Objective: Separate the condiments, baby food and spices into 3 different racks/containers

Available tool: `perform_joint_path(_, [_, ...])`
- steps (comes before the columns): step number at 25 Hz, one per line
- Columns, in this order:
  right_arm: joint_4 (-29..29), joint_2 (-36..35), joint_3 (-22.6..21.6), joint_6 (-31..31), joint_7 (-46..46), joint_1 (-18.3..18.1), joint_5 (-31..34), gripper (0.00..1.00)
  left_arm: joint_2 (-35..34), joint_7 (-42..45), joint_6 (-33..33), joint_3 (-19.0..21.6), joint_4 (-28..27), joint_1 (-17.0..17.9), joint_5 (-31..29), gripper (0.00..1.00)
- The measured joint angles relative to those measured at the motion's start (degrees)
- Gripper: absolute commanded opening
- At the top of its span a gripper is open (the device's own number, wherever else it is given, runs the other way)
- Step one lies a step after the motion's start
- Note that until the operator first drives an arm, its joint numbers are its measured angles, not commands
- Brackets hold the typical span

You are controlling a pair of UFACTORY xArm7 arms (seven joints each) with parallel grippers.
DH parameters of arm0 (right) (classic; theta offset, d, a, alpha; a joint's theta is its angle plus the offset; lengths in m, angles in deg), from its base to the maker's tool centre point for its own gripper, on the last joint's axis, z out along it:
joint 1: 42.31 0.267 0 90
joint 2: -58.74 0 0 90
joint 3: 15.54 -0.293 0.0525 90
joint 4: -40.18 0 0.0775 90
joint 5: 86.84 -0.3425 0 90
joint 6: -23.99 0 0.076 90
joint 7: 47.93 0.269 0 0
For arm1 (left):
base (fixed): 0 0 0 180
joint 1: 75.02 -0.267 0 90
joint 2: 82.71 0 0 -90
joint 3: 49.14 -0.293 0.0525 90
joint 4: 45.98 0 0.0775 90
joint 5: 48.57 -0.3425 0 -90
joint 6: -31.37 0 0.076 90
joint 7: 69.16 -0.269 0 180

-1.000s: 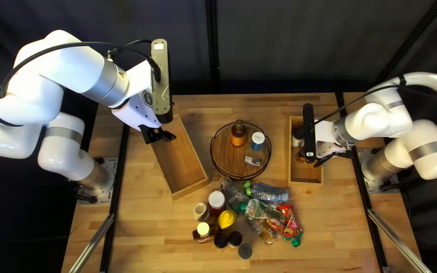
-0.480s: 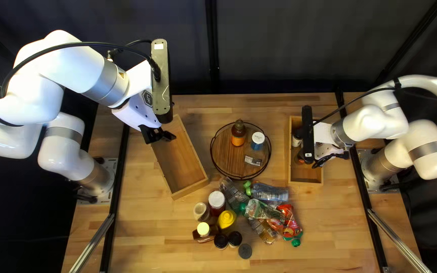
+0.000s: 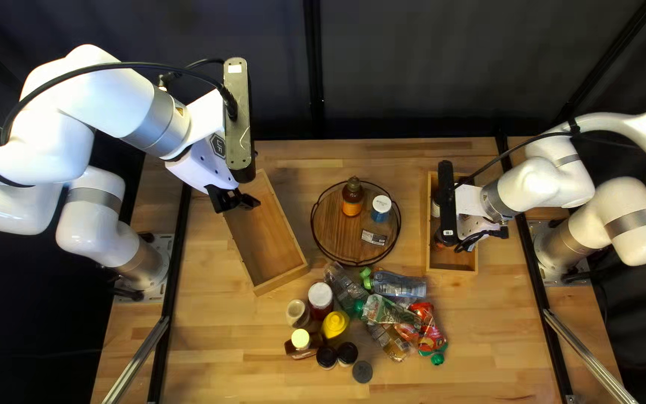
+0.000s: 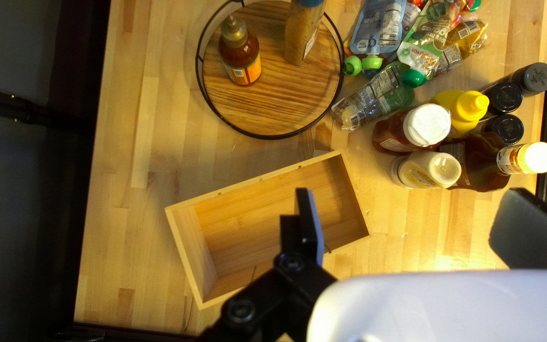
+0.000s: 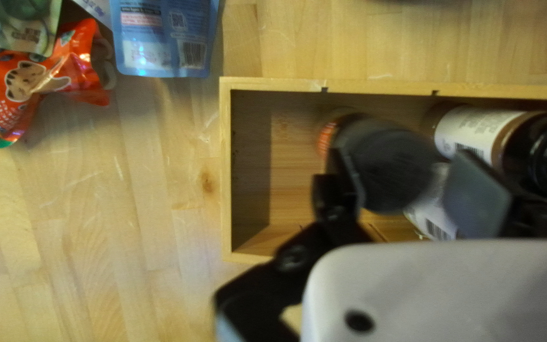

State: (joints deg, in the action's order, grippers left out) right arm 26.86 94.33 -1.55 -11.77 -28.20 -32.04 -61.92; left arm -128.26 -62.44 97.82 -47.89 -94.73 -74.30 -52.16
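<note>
My left gripper (image 3: 235, 199) hangs over an end of the left wooden box (image 3: 269, 239); in the left wrist view the left gripper (image 4: 406, 218) is open and empty. My right gripper (image 3: 474, 224) is over the right wooden box (image 3: 451, 268). The right wrist view shows the right gripper (image 5: 403, 180) shut on a dark-capped bottle (image 5: 390, 164) inside that box, beside a white-labelled jar (image 5: 476, 130). An orange-labelled sauce bottle (image 3: 352, 196) and a blue-labelled container (image 3: 381, 208) stand on the round rack (image 3: 338, 236). Pouches (image 3: 428, 329) lie in a pile.
Near the front stand a white-capped red bottle (image 3: 321, 295), a yellow squeeze bottle (image 3: 335, 324), a cream bottle (image 3: 297, 313), a yellow-capped brown bottle (image 3: 302, 341) and several dark-lidded jars (image 3: 347, 353), left of the pouches. Both boxes have raised walls.
My right gripper has shifted slightly left and nearer the front over the right box, the dark bottle moving along with it. My left arm has stayed still.
</note>
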Motion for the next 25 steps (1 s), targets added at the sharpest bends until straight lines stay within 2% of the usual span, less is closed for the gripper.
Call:
perform_joint_path(4, [-2.82,1.07,-2.59,-5.16,1.19,2.02,-1.68,1.0,0.0,0.0,0.0,0.0,0.0,0.0,0.0,1.0])
perform_joint_path(8, [-9.27,-1.16,-6.78,-10.43,3.32,5.8,-4.28,1.0,0.0,0.0,0.0,0.0,0.0,0.0,0.0,1.0])
perform_joint_path(17, [-28.02,-22.03,-11.53,-11.42,3.26,13.95,-11.17,1.0,0.0,0.0,0.0,0.0,0.0,0.0,0.0,1.0])
perform_joint_path(21, [-33.58,-29.57,-12.71,-10.28,4.17,15.44,-13.08,1.0,0.0,0.0,0.0,0.0,0.0,0.0,0.0,1.0])
perform_joint_path(25, [-38.46,-35.25,-13.4,-10.94,9.17,16.14,-12.57,1.0,0.0,0.0,0.0,0.0,0.0,0.0,0.0,1.0])
